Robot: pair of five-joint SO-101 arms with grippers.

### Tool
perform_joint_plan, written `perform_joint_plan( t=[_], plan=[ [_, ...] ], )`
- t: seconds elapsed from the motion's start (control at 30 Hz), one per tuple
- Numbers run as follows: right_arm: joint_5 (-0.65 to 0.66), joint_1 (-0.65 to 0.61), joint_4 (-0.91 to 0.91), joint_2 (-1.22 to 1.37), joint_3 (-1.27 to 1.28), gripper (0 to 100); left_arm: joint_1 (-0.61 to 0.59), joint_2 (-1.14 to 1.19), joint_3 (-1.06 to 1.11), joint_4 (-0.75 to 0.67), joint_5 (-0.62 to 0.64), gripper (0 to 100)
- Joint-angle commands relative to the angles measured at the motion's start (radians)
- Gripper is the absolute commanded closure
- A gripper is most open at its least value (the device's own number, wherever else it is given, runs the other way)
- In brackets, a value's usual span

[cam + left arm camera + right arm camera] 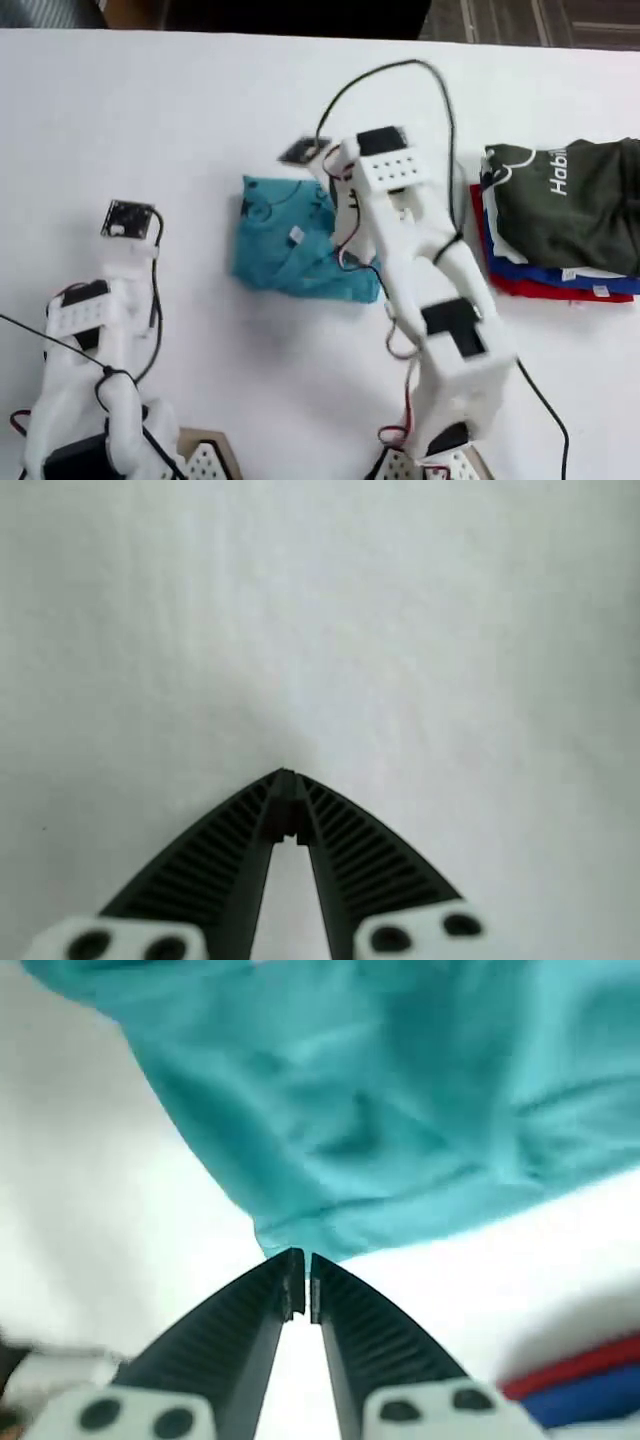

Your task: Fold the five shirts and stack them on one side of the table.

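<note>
Both sets of jaws are pressed together: right gripper at the hem of the crumpled teal cloth shirt, seemingly for folding; left gripper parked clear at 8 o'clock.

teal shirt: part under right arm | stack: cut off (right edge)

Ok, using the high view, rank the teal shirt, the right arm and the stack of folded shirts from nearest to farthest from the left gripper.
From the left gripper:
1. Teal shirt, mid-table, on its right.
2. Right arm, over the shirt's right edge.
3. Stack of folded shirts, farthest right.
</note>
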Motion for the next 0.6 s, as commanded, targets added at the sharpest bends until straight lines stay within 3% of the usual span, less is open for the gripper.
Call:
perform_joint_plan(
  t=[0.0, 0.2, 0.57],
  plan=[
    [-0.071, 0.012, -0.13, -0.134, -0.018, 97.8, -0.006, -0.025, -0.004, -0.015, 0.006, 97],
    [-0.157, -0.025, -0.38, 0.041, -0.064, 97.8, -0.006, -0.025, -0.004, -0.015, 0.006, 97],
    [-0.158, -0.031, -0.306, 0.303, -0.419, 97.8, -0.006, -0.025, -0.004, -0.015, 0.006, 97]
  ],
)
